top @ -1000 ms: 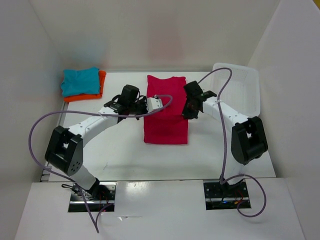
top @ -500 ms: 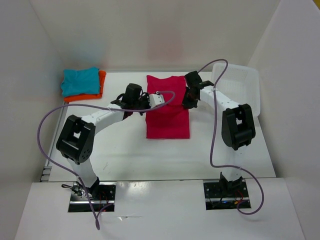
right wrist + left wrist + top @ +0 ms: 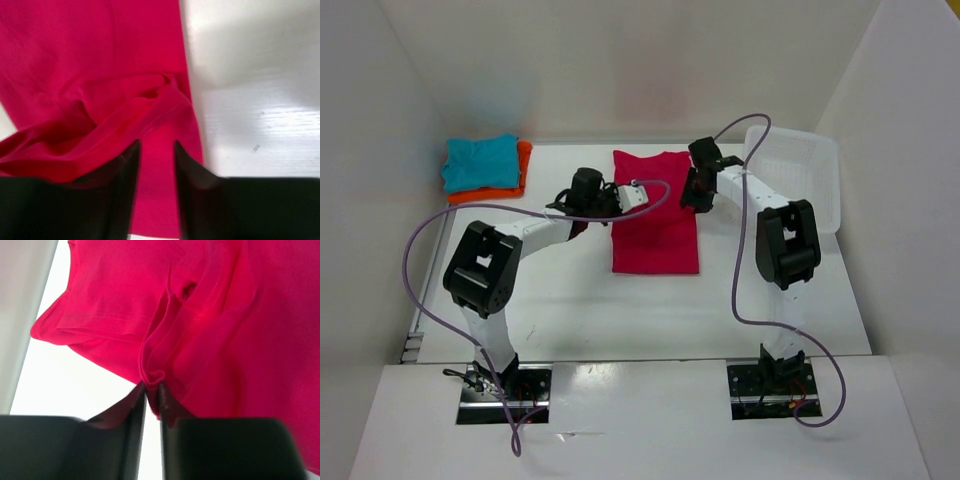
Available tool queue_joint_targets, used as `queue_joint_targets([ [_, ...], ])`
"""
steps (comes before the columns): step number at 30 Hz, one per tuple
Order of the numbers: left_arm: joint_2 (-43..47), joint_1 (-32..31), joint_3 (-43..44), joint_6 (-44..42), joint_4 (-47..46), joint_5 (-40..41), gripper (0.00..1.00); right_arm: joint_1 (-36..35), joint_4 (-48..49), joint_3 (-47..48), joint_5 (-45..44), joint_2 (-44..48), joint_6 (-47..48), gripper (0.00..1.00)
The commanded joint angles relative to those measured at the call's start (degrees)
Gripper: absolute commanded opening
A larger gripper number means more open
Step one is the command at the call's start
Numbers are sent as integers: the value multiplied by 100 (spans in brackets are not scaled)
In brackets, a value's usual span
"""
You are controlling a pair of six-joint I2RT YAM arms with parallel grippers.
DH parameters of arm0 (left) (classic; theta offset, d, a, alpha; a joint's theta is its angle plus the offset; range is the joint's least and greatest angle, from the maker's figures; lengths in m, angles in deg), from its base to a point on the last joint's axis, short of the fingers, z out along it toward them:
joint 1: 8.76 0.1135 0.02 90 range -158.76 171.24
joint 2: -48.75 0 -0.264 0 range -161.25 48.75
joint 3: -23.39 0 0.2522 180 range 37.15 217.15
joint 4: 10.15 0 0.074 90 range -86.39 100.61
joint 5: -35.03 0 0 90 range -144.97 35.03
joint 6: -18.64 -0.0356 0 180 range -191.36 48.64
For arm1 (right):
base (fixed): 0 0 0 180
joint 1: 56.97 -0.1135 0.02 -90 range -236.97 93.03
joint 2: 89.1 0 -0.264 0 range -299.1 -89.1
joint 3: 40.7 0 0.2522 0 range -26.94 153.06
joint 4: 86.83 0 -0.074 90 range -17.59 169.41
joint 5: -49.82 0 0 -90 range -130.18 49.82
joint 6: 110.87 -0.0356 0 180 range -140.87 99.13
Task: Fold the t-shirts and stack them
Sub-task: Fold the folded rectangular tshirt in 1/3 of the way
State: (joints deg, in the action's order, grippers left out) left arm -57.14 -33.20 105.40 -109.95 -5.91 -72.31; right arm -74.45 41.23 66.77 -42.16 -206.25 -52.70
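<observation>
The pink-red t-shirt [image 3: 655,225] lies as a long strip in the middle of the table. My left gripper [image 3: 618,199] is at its left edge, slightly open around a pinched ridge of the red cloth [image 3: 151,377]. At the shirt's right edge is my right gripper [image 3: 693,192]. Its jaws stand a narrow gap apart over the cloth, with a stitched hem [image 3: 150,117] bunched just ahead of the fingertips [image 3: 131,150]. The teal blue t-shirt [image 3: 480,160] rests folded on the orange t-shirt [image 3: 492,192] at the back left corner.
A white plastic basket [image 3: 800,175] stands at the back right, close to the right arm. White walls close in the table on the left, back and right. Purple cables loop above both arms.
Both grippers have moved toward the back of the table along the shirt's edges. The shirt's near edge has shifted back a little with them.
</observation>
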Motion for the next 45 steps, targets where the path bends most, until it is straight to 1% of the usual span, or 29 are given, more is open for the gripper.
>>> queue_joint_targets([
  [1,-186,63,-109,80,-603,-111,36,34,187,367,-92,-168,169,45],
  [2,-248,63,-162,27,-760,-111,56,34,187,445,-92,-169,169,47],
  [4,-309,115,-163,27,-919,72,67,34,187,586,-329,-169,230,49],
  [5,-310,116,-215,27,-990,317,72,34,187,639,-399,-108,230,49],
  [7,-310,221,-102,167,-1043,573,80,34,135,745,-522,68,283,49],
  [9,-240,396,143,403,-948,951,81,34,135,684,-523,261,397,42],
  [10,-135,458,249,483,-860,1057,81,-45,204,597,-523,471,397,36],
  [13,154,564,566,484,-228,1250,82,-177,258,149,-392,701,450,25],
  [14,243,564,567,484,183,1251,82,-247,258,17,-87,771,502,17],
  [15,340,564,636,484,405,1190,82,-248,319,-211,30,772,503,12],
  [16,549,564,637,536,903,1120,82,-309,380,-326,83,841,433,8],
  [17,673,564,637,537,1186,997,82,-309,381,-440,136,842,380,5],
  [18,805,564,637,476,1476,683,82,-309,468,-694,136,947,319,5],
  [19,1120,477,559,310,2053,523,82,-309,521,-792,206,1104,266,6],
  [20,1314,389,410,21,2329,374,82,-309,521,-950,276,1193,265,24],
  [21,1525,118,-70,-391,2601,250,82,-309,521,-1021,277,1272,265,34],
  [22,2023,-41,-414,-1187,2874,240,84,-370,461,-1100,329,1369,265,43],
  [23,2289,-225,-809,-1499,2877,345,84,-371,364,-1301,330,1544,265,49],
  [24,2753,-593,-1205,-1755,2790,476,85,-440,311,-1425,260,1615,265,57],
  [25,2923,-762,-1818,-2192,2728,695,85,-493,310,-1556,259,1685,265,59],
  [27,3030,-1104,-2087,-2390,2744,759,85,-494,310,-2039,207,1905,205,62],
  [28,3030,-1158,-2088,-2390,2806,707,87,-494,363,-2206,207,1984,117,62],
  [30,2689,-1220,-2035,-2443,2754,628,88,-494,547,-2664,207,2204,11,67],
  [34,2328,-1343,-2201,-2645,2236,627,89,-494,776,-3174,374,2257,-270,68],
  [38,1862,-1343,-2070,-2733,2393,469,89,-494,1022,-3333,444,2319,-464,68],
  [40,1809,-1343,-2070,-2733,2245,398,89,-494,1075,-3395,505,2319,-526,68],
  [43,1738,-1343,-2123,-2672,1841,205,89,-494,1136,-3500,505,2266,-578,68],
  [44,1564,-1404,-2123,-2550,1561,205,89,-494,1137,-3500,505,2266,-578,68],
  [45,1493,-1405,-2123,-2487,1402,309,86,-494,1137,-3500,505,2266,-578,68],
])
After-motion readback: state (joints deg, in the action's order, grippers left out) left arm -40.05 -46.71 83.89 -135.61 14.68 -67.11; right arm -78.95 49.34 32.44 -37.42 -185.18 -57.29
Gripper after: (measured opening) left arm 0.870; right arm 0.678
